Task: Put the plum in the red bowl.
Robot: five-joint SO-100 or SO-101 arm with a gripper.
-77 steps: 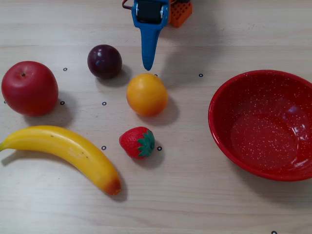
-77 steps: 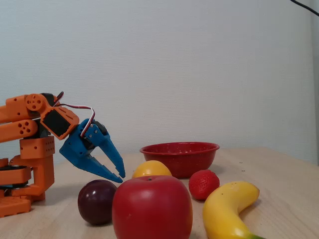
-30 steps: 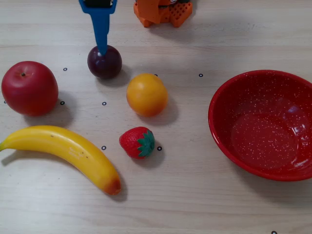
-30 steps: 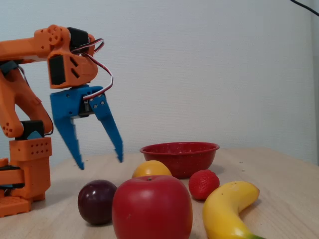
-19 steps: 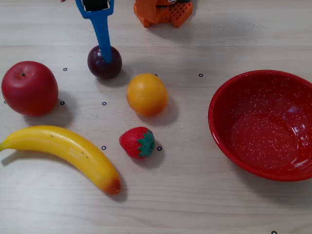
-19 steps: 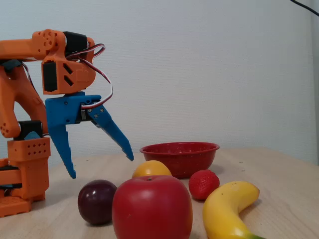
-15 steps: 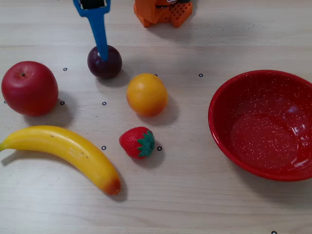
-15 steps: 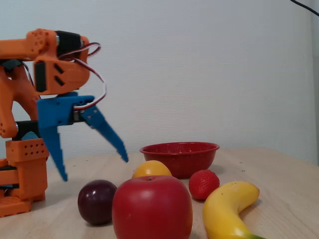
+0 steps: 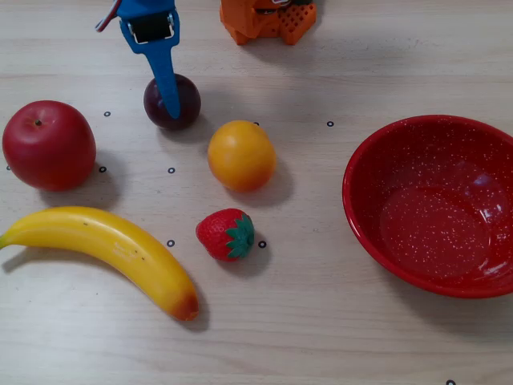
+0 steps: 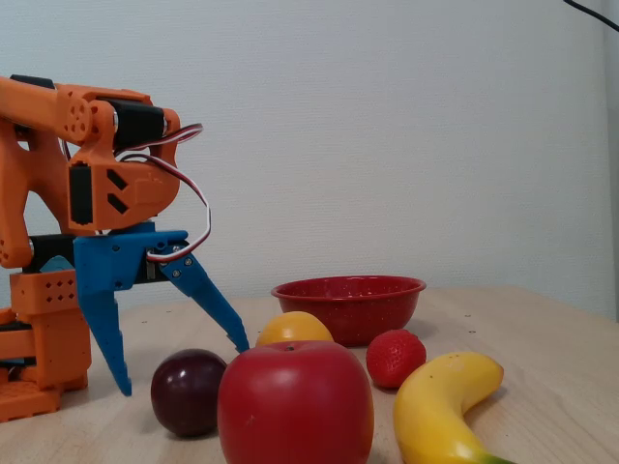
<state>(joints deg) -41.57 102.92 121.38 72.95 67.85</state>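
The plum (image 9: 186, 100) is a small dark purple fruit on the table at the upper left of a fixed view; it also shows low in the other fixed view (image 10: 189, 396). My blue gripper (image 9: 164, 84) is open and straddles the plum, with one finger (image 9: 166, 80) lying across its top. In the side-on fixed view the gripper (image 10: 184, 369) has one fingertip low on the base side and the other at about the height of the plum's top. It grips nothing. The red speckled bowl (image 9: 433, 208) stands empty at the right and far behind in the side-on view (image 10: 348, 287).
An orange (image 9: 241, 155) lies between the plum and the bowl. A red apple (image 9: 48, 144), a banana (image 9: 104, 253) and a strawberry (image 9: 227, 234) lie nearby. The orange arm base (image 9: 268, 18) is at the top edge.
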